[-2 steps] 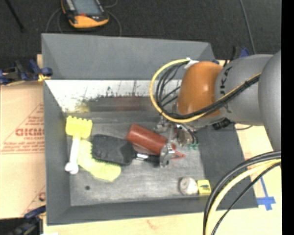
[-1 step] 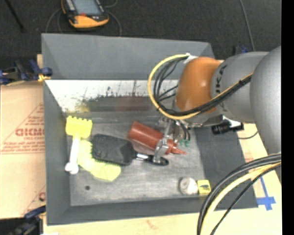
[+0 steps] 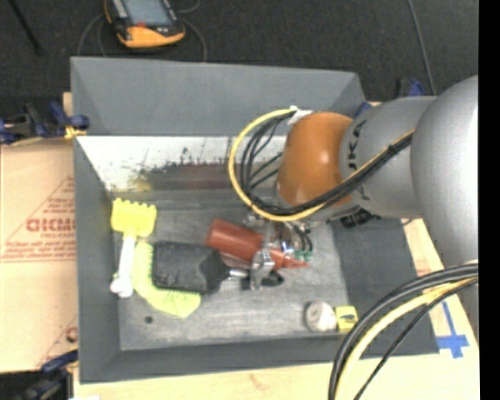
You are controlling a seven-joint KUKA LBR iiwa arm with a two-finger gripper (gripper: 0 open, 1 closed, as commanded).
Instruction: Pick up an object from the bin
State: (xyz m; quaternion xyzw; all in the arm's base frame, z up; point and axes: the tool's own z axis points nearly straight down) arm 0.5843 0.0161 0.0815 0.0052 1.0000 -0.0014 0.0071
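Observation:
My gripper [image 3: 265, 269] hangs low in the middle of the bin, under the orange wrist cover. A red cylinder-shaped thing [image 3: 232, 238] lies right against it on its left, and a small orange-red piece [image 3: 292, 262] shows on its right. Just left of the gripper lies a black block [image 3: 182, 268] resting on a yellow-green flat piece [image 3: 172, 301]. The fingertips sit down among the red thing and the black block.
A yellow toy rake with a white handle [image 3: 130, 233] lies at the left of the bin. A small grey round thing [image 3: 320, 315] and a yellow bit [image 3: 346, 317] lie near the front right corner. The arm and its cables cover the right side.

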